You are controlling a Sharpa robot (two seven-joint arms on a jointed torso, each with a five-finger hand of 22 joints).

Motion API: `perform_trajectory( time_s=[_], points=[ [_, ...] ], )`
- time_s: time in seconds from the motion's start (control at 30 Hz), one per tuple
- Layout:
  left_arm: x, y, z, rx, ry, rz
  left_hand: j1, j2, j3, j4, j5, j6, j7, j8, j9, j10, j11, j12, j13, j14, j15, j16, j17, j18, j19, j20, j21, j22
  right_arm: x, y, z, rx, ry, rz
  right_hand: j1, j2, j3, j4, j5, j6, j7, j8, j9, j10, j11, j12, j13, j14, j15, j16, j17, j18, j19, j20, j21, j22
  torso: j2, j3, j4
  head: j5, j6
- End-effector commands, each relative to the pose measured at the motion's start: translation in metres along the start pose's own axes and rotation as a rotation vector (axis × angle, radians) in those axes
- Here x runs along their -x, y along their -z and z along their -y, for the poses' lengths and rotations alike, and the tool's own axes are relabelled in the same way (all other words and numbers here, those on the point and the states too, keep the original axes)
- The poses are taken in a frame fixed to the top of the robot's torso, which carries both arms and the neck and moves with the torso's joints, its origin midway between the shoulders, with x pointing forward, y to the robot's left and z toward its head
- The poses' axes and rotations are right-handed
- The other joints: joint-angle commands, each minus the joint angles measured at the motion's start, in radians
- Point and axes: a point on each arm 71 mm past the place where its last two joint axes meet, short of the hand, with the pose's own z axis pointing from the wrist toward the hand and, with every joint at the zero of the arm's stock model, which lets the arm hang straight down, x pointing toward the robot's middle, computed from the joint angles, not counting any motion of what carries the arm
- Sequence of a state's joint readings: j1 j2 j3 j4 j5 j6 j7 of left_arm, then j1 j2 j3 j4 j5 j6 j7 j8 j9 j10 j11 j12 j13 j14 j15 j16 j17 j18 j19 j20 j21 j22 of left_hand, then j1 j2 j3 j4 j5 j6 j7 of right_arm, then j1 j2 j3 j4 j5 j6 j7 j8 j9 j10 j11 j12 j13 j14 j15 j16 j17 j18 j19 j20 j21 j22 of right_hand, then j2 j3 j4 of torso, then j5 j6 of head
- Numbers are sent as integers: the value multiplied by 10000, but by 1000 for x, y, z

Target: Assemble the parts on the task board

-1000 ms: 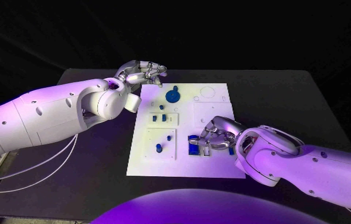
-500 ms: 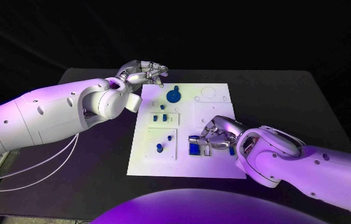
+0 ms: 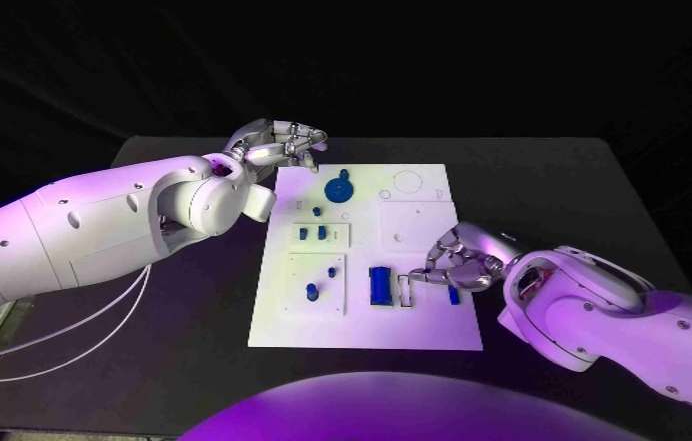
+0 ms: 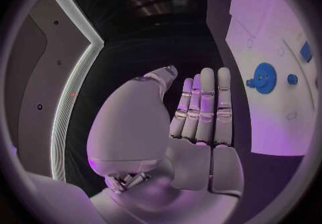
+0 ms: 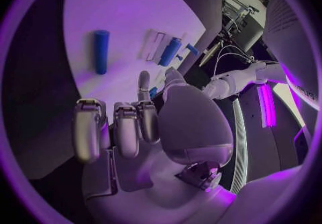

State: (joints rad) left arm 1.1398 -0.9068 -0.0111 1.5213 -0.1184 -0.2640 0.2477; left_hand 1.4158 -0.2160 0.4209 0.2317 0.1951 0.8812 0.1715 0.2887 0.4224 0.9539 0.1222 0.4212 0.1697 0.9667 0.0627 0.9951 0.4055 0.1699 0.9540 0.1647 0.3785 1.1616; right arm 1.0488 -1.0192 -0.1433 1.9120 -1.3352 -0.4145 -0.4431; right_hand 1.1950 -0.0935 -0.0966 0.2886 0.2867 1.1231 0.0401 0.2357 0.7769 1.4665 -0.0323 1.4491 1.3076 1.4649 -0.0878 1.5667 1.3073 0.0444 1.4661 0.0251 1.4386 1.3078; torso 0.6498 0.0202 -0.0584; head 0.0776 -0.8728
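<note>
The white task board [image 3: 418, 326] lies mid-table. A blue gear [image 3: 340, 189] sits near its far edge, and the gear [image 4: 264, 77] also faces my left palm. Small blue pieces [image 3: 312, 232] stand in the left column. A long blue bar [image 3: 381, 285] lies uncovered near the front, beside a white bracket [image 3: 405, 291]. A short blue cylinder [image 3: 453, 294] lies just under my right hand [image 3: 459, 261], which hovers at the board's right side with bent fingers, holding nothing. The bar [image 5: 170, 51] lies beyond its fingertips. My left hand [image 3: 281, 143] hangs empty at the board's far left corner, fingers [image 4: 201, 106] stretched.
The black table [image 3: 577, 191] stretches bare to the right of the board and along its left side [image 3: 188, 311]. My left forearm [image 3: 130, 221] lies across the table's left part. Two round recesses [image 3: 408, 180] mark the board's far right area.
My right hand has drawn off to the right, away from the long blue bar, which now lies exposed on the board. The left hand has stayed put.
</note>
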Motion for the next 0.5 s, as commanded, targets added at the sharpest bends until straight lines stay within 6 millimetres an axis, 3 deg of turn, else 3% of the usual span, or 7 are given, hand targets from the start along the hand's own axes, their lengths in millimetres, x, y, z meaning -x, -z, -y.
perform_trajectory(
  time_s=[0.03, 0.23, 0.5],
  points=[
    [-2, 0, 2, -145, 37, -225, -86, 23, 39, -8, -27, -29, -5, 60, 17, -36, 26, -22, -9, -60, 9, -61, 15, 97, -30, 57, -37, -15, 9, 6, 7, 90, 262, 607, 155, -30, -74, 3, 72, -111, 17, -56, 17, 347, 40, -70, 1684, 1059, 11, 41, 2635, -159, 545, -16, -52, 2250, 4, 1, -19, -123, 2],
    [-2, 1, 2, -158, 38, -232, -86, 23, 39, -8, -27, -29, -5, 60, 17, -36, 26, -22, -9, -60, 9, -61, 15, 97, -30, 57, -37, -15, 17, 17, 26, -262, 641, 1010, 312, -74, -147, 3, 66, -237, 70, -142, 12, 286, 87, -172, 1616, 1059, 50, 41, 2635, -156, 536, 17, -72, 2245, -5, 5, -34, -246, 2],
    [-1, 1, 2, -154, 38, -236, -86, 23, 39, -8, -27, -29, -5, 60, 17, -36, 26, -22, -9, -60, 9, -61, 15, 97, -30, 57, -37, -15, 8, 24, 39, -506, 921, 943, 552, -91, -192, -9, 115, -298, 103, -209, -2, 265, 118, -207, 1594, 1059, 82, 41, 2635, -155, 533, 49, -75, 2245, -1, 7, -54, -303, 2]
  ],
)
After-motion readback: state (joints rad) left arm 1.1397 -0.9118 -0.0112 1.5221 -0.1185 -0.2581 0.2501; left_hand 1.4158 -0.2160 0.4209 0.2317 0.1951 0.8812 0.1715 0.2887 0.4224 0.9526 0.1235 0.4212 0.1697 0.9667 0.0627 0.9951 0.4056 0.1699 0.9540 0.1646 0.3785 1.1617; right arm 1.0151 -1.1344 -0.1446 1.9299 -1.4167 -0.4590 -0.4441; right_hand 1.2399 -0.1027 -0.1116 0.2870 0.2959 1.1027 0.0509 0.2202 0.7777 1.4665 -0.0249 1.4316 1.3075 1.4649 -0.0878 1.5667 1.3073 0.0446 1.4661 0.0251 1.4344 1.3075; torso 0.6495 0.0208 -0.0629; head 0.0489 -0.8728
